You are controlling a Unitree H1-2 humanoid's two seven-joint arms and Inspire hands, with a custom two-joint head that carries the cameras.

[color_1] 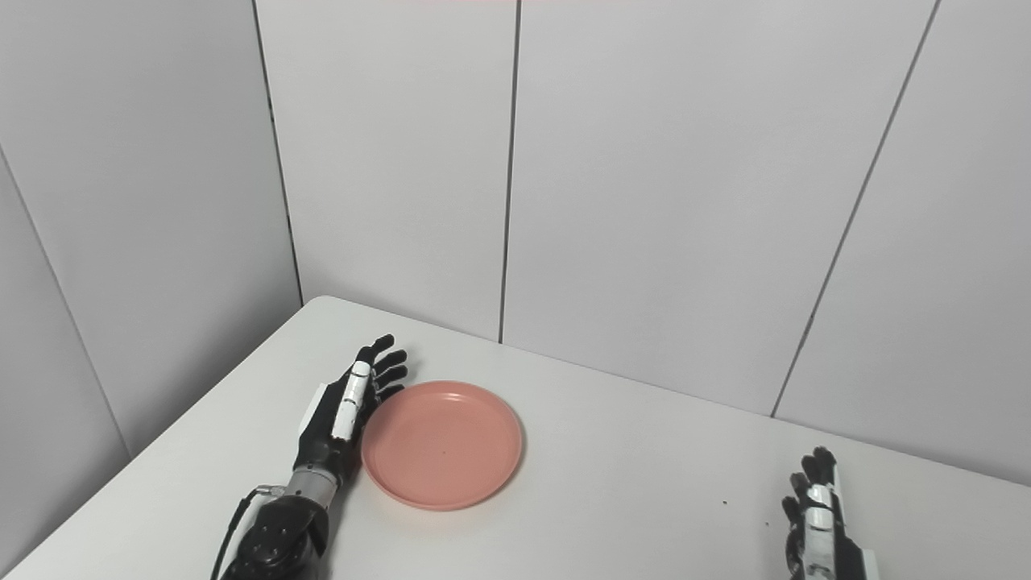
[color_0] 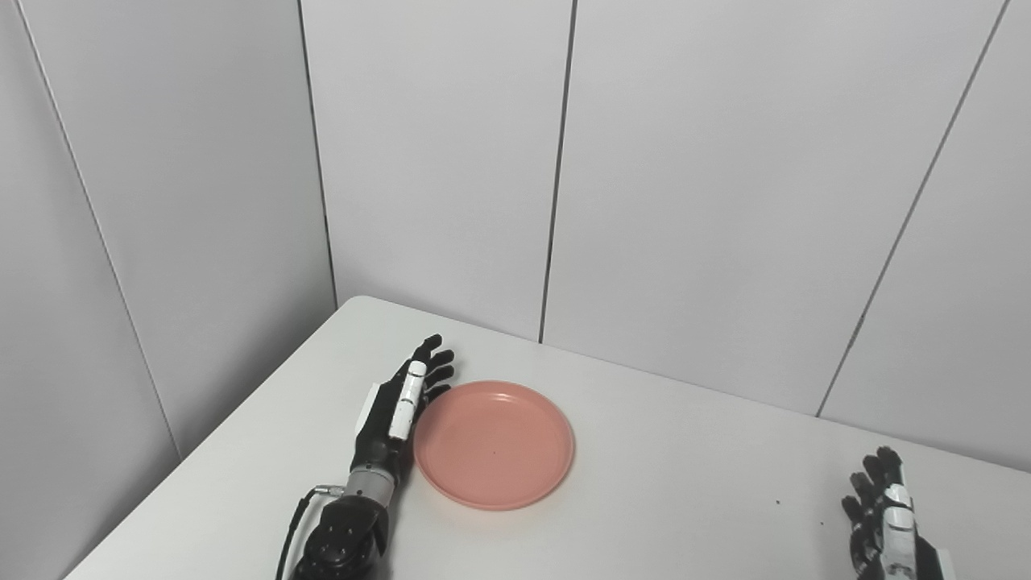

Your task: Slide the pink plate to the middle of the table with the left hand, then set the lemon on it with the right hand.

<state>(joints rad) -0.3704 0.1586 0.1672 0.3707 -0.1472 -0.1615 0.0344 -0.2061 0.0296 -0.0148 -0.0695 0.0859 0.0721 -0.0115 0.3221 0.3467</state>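
Left eye view: left hand [color_0: 399, 411], fingers extended and holding nothing, sits edge-on against the pink plate's [color_0: 493, 444] left rim; the bench [color_0: 685, 483] middle lies rightward. Right hand [color_0: 886, 524], unclenched, waits far right.

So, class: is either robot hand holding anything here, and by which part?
Nothing is held. The left robot hand lies open against the pink plate's left rim; the right robot hand is open, empty.

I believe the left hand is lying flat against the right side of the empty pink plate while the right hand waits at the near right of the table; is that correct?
Not quite: the left hand lies against the left side of the pink plate, as the left eye view shows. The rest stands: the plate is empty, and the right hand waits at the table's near right.
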